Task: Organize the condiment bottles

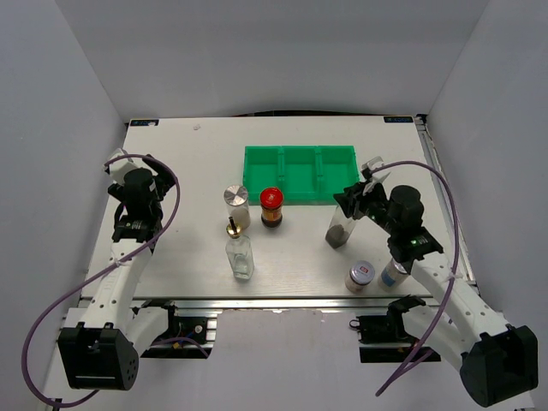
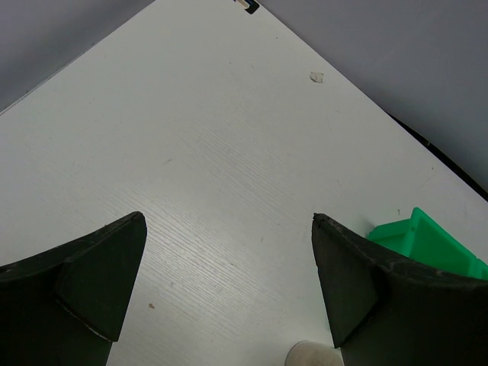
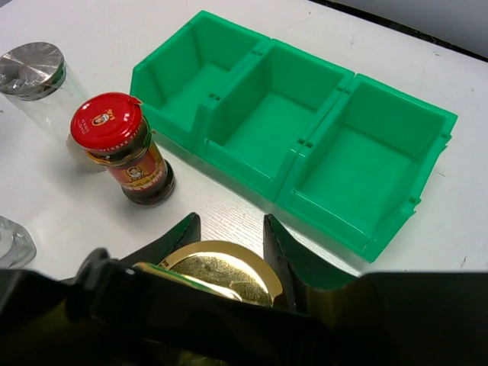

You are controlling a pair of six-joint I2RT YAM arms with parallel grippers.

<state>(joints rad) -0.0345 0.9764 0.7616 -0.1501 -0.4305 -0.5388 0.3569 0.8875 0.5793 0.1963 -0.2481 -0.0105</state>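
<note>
My right gripper (image 3: pixel 229 229) is shut on the gold top (image 3: pixel 221 271) of a glass bottle (image 1: pixel 337 231), just in front of the green tray's right end; the gripper also shows in the top view (image 1: pixel 349 201). A second gold-spouted bottle (image 1: pixel 239 254) stands at the table's front middle. The red-lidded dark jar (image 1: pixel 271 207) (image 3: pixel 126 149) and a silver-lidded shaker (image 1: pixel 236 204) (image 3: pixel 34 76) stand before the tray's left end. A white-lidded shaker (image 1: pixel 360 276) and another one (image 1: pixel 392 274), partly hidden by my right arm, stand at the front right. My left gripper (image 2: pixel 227 221) (image 1: pixel 137 184) is open and empty over bare table at the left.
The green three-compartment tray (image 1: pixel 300 152) (image 3: pixel 358 229) lies at the back middle, all compartments holding nothing. The left wrist view shows the tray's corner (image 2: pixel 427 240) and a pale round top (image 2: pixel 309 354) at the bottom edge. White walls close in the table.
</note>
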